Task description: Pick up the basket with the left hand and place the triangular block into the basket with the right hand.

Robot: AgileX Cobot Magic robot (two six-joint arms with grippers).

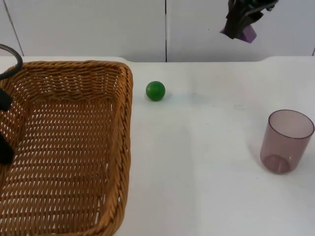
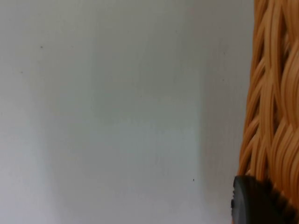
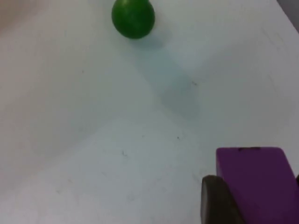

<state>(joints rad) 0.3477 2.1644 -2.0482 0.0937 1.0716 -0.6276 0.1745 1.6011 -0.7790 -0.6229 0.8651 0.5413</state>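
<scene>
The wicker basket (image 1: 125, 123) takes up the left of the top view, and its woven rim (image 2: 275, 93) runs close past the left wrist camera. My left gripper (image 1: 5, 125) is at the basket's left side, shut on the rim, with one black fingertip (image 2: 254, 203) against the weave. My right gripper (image 1: 241, 27) hangs high over the table's far side, right of centre, shut on the purple triangular block (image 1: 247, 33). In the right wrist view the purple block (image 3: 254, 182) sits beside a dark fingertip (image 3: 217, 200), well above the table.
A green ball (image 1: 155, 91) lies on the white table just right of the basket's far corner, and the green ball (image 3: 133, 17) also appears below the right wrist camera. A translucent purple cup (image 1: 286, 141) stands upright at the right. The grey partition closes the far edge.
</scene>
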